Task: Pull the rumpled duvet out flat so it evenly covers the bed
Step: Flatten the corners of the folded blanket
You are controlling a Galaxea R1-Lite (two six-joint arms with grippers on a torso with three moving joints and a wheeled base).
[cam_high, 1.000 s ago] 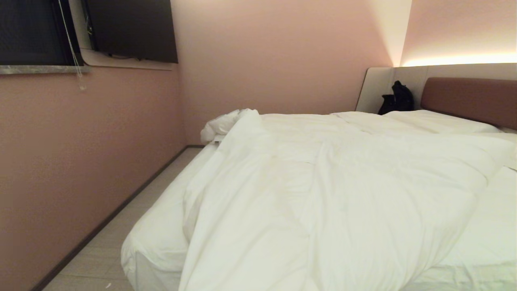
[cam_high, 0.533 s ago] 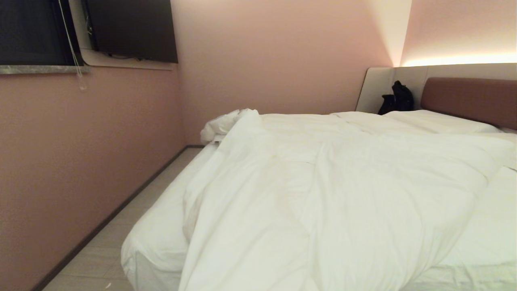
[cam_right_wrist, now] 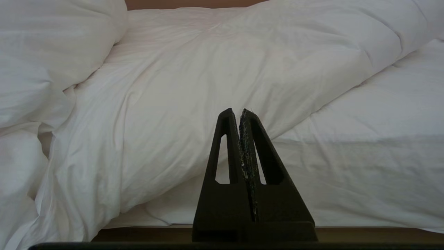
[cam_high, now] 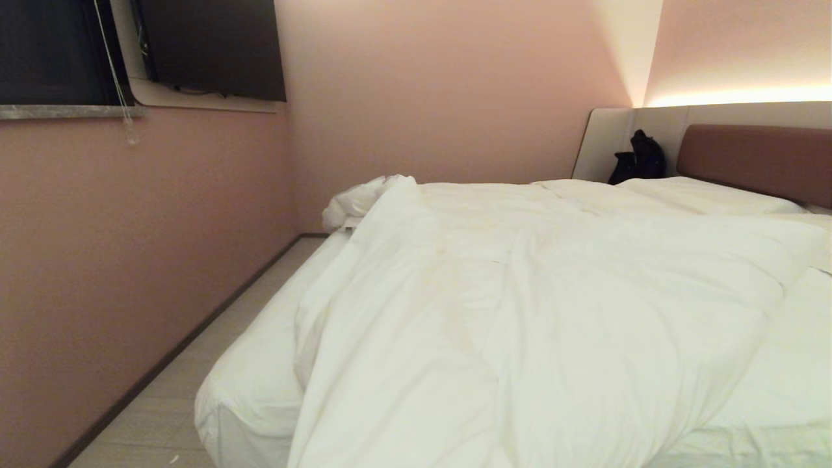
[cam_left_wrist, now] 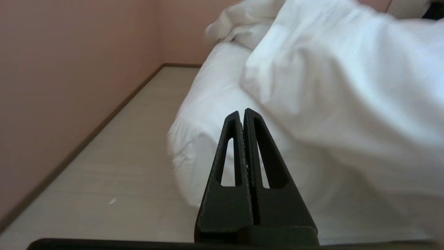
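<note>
The white duvet (cam_high: 520, 312) lies rumpled and skewed across the bed (cam_high: 250, 390), bunched at the far left corner and hanging over the near edge. Bare sheet shows at the left corner and at the right side. In the left wrist view my left gripper (cam_left_wrist: 242, 111) is shut and empty, level with the mattress corner (cam_left_wrist: 208, 114), the duvet (cam_left_wrist: 340, 86) to one side of it. In the right wrist view my right gripper (cam_right_wrist: 239, 111) is shut and empty, facing the duvet's slanting edge (cam_right_wrist: 194, 104) over the mattress side. Neither arm shows in the head view.
A pink wall (cam_high: 130, 260) runs along the left with a narrow strip of pale floor (cam_high: 195, 383) between it and the bed. A dark screen (cam_high: 211, 45) hangs on the wall. A black bag (cam_high: 640, 159) sits by the brownish-red headboard (cam_high: 757, 159), next to a pillow (cam_high: 702, 195).
</note>
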